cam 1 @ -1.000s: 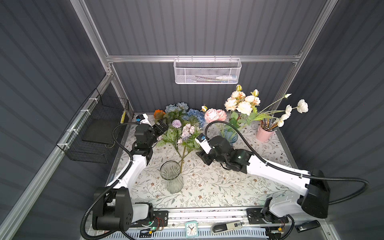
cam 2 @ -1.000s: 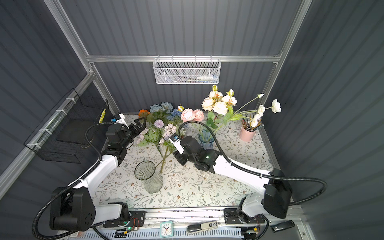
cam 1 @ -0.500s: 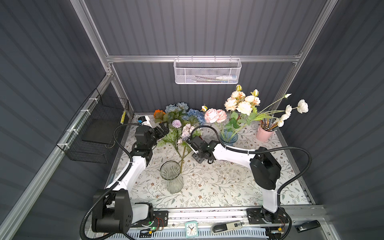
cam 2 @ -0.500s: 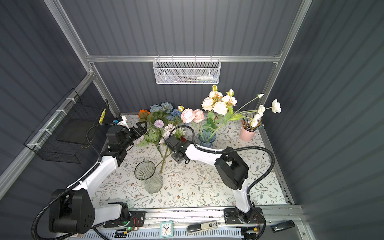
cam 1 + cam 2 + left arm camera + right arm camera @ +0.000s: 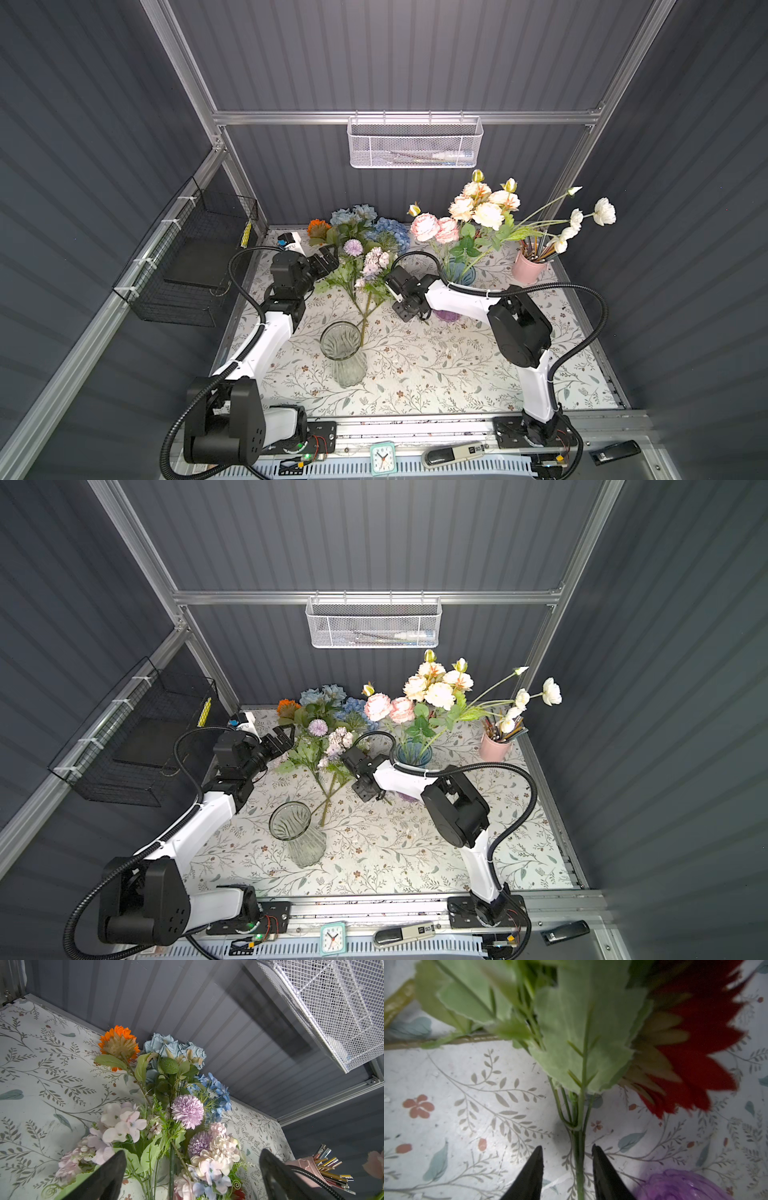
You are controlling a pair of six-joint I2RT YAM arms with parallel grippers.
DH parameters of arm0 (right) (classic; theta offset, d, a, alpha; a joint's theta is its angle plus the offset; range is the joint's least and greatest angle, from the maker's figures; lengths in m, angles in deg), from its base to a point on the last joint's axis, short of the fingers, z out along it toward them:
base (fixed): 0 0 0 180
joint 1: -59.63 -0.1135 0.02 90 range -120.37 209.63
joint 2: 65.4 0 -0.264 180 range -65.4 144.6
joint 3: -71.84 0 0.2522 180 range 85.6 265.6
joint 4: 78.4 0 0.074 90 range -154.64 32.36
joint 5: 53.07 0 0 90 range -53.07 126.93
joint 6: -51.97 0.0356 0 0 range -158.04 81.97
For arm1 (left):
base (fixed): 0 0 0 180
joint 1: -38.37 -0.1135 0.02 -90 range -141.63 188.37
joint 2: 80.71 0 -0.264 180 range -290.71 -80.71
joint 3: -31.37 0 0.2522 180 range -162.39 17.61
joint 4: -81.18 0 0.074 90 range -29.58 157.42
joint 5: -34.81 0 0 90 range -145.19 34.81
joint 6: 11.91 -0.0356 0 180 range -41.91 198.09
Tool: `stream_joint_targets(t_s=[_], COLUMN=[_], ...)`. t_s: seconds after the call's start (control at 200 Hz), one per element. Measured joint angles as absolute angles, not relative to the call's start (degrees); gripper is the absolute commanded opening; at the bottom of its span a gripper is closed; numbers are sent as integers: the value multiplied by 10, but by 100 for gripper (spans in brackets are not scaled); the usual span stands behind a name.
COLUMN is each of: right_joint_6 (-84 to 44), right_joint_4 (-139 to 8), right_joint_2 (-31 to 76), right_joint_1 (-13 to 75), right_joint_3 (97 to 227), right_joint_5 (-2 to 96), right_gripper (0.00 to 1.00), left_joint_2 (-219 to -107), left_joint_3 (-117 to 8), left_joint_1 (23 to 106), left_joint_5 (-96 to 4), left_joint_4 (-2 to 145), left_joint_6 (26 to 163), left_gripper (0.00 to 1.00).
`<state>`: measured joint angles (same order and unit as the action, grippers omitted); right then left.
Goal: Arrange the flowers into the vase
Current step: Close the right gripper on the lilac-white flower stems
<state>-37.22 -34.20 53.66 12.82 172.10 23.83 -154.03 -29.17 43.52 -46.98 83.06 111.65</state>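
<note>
Right gripper (image 5: 566,1157) is straddling one green stem (image 5: 579,1142), jaws apart w/ gaps both sides, nothing pinched. Flowers (image 5: 365,266) are lying on the cloth (image 5: 436,374) at the back, stems pointing to the vase (image 5: 349,370). Left gripper (image 5: 193,1152) is hanging spread wide by the blooms (image 5: 187,1110).

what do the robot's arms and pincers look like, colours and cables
The left arm and right arm have white links between bulky black joint housings. A black ribbed cable hose runs along each. The left pincer and right pincer each end in two matte black fingers tapering to points.
</note>
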Motion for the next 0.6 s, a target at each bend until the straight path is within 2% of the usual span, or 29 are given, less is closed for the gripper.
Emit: stream_joint_targets(t_s=[0.39,0.6], right_joint_6=[-368,-364], right_joint_4=[-348,-345], right_joint_2=[538,537], right_joint_1=[130,135], right_joint_3=[1723,1723], right_joint_5=[251,274], right_gripper=[0,0], left_joint_2=[-1540,-1540], left_joint_3=[-292,-292], left_joint_1=[435,435], left_joint_5=[-470,-470], left_joint_4=[830,828], left_joint_6=[1117,1117], left_gripper=[100,100])
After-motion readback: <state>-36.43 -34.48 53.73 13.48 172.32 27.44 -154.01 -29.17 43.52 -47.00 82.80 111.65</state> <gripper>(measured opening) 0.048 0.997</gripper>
